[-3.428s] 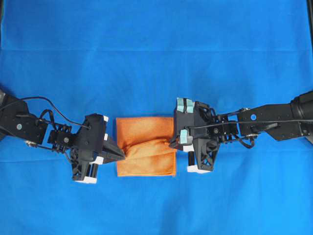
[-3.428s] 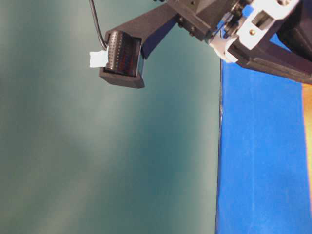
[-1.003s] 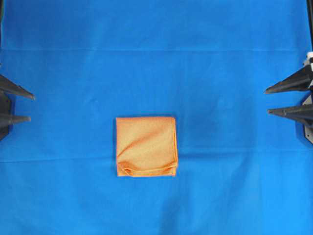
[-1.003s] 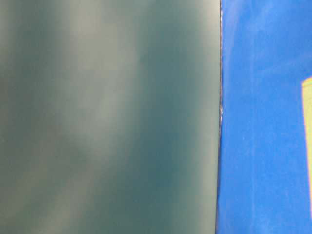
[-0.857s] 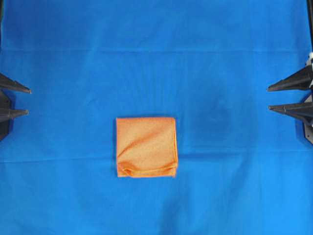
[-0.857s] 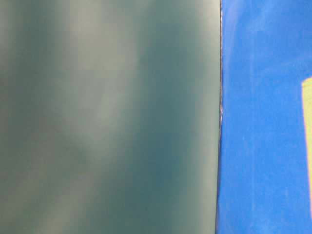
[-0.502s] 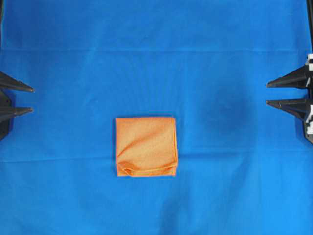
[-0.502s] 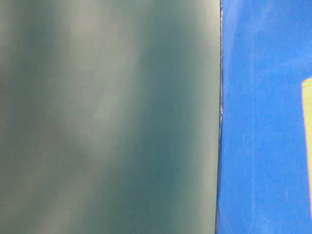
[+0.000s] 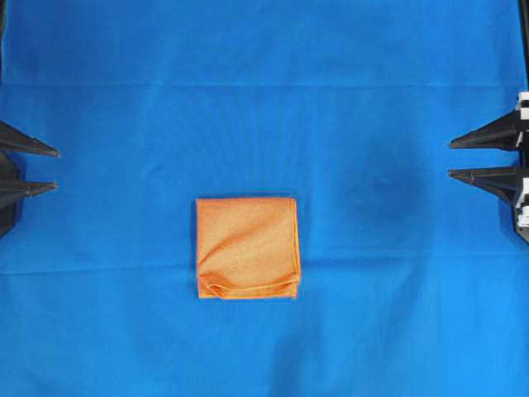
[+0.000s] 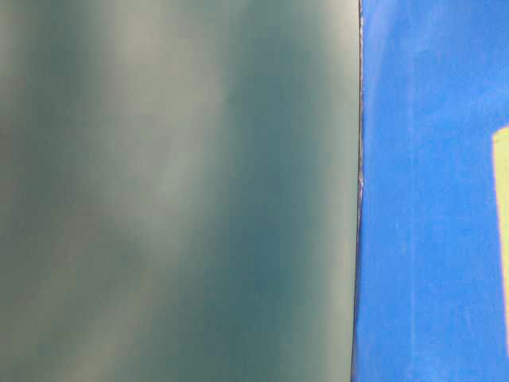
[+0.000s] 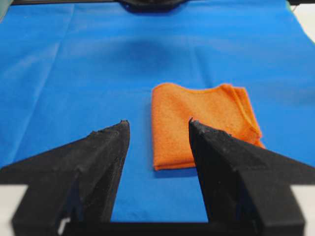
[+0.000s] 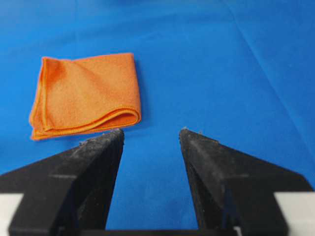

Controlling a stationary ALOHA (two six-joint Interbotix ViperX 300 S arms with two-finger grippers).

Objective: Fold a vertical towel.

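A robot test bench, likely a lab: a smooth blue cloth sheet (image 9: 264, 99) covers the tabletop beneath both arms' reach.

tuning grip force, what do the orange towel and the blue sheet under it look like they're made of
The towel looks like soft microfibre or terry: a matte, fuzzy, finely pebbled nap, a stitched hem along its edges, and plump rounded folds where the layers stack. The blue sheet looks like a thin, smooth woven cloth: flat, with a slight sheen and faint straight crease lines. The exact fibre of either cannot be told.
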